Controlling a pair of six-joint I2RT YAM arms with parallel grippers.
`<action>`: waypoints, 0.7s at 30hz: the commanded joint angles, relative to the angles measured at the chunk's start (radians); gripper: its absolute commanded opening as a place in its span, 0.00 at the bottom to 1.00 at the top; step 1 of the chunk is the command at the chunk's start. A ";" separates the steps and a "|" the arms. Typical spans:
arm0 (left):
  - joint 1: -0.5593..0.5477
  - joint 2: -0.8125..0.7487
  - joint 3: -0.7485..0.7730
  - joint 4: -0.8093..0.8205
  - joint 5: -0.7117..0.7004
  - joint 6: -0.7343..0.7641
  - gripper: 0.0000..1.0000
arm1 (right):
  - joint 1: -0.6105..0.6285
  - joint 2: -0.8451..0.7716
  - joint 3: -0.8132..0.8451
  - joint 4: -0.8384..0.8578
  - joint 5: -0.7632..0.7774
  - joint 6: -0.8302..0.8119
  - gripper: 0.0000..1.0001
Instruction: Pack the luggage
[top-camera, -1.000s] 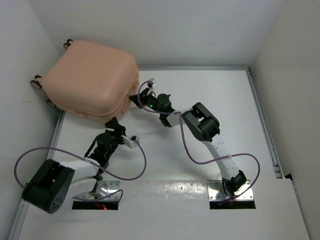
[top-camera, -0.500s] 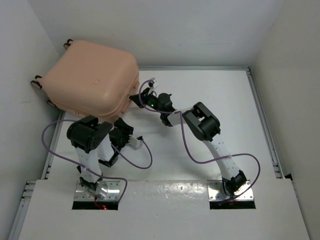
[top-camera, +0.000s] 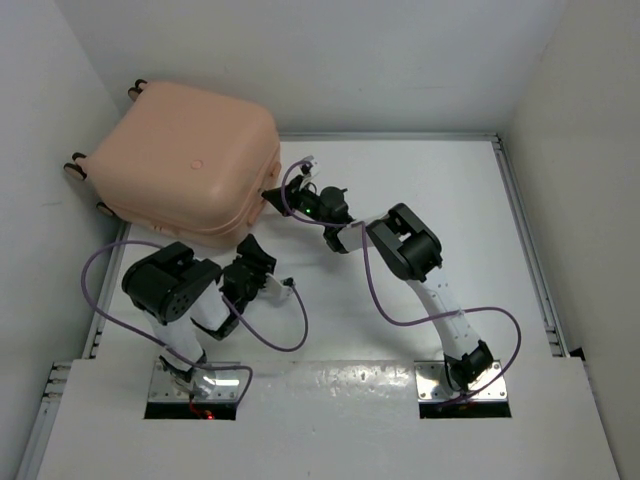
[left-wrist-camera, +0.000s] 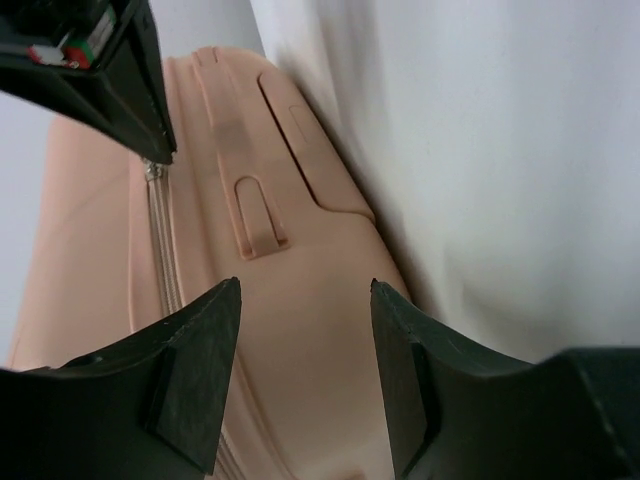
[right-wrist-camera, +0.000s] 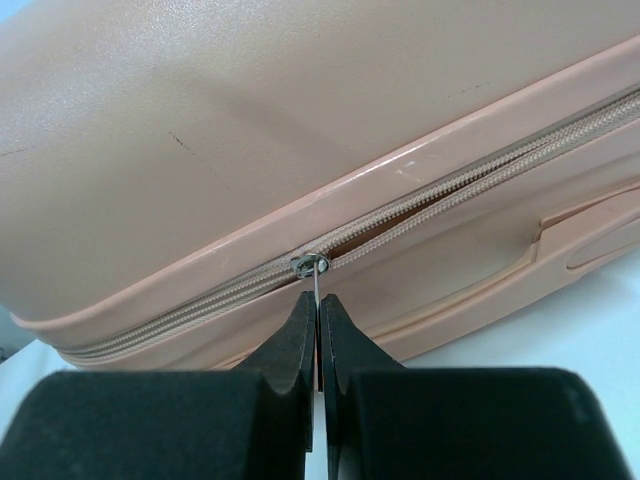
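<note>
Where the luggage is: the luggage (top-camera: 185, 160) lies flat on its broad shell at the far left of the table (top-camera: 450, 220), against the left wall.
Which way it points: the wheeled end faces the left wall and far corner. The opposite end faces the middle of the table, so its long axis runs roughly left to right, slightly skewed.
My right gripper: my right gripper (right-wrist-camera: 318, 300) is clenched on the thin metal zipper pull (right-wrist-camera: 312, 268) at the shell's seam.
My left gripper: my left gripper (left-wrist-camera: 305, 290) is released and holds nothing, its fingers spread just off the near side.
Only the right wrist shows: the zip teeth part a little just right of the slider.
Both wrists show: a recessed handle (left-wrist-camera: 255, 215) beside the seam.
Only the top view shows: the wheels, and both of my arms meeting at the same near-right corner.
</note>
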 joint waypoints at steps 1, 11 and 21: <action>-0.002 0.053 0.053 0.512 -0.031 0.019 0.59 | -0.049 -0.005 -0.022 0.030 0.019 -0.004 0.00; 0.054 0.146 0.164 0.512 0.032 0.053 0.59 | -0.063 -0.007 -0.028 0.033 0.007 -0.003 0.00; 0.125 0.210 0.268 0.512 0.084 0.093 0.59 | -0.067 -0.015 -0.053 0.052 0.002 -0.006 0.00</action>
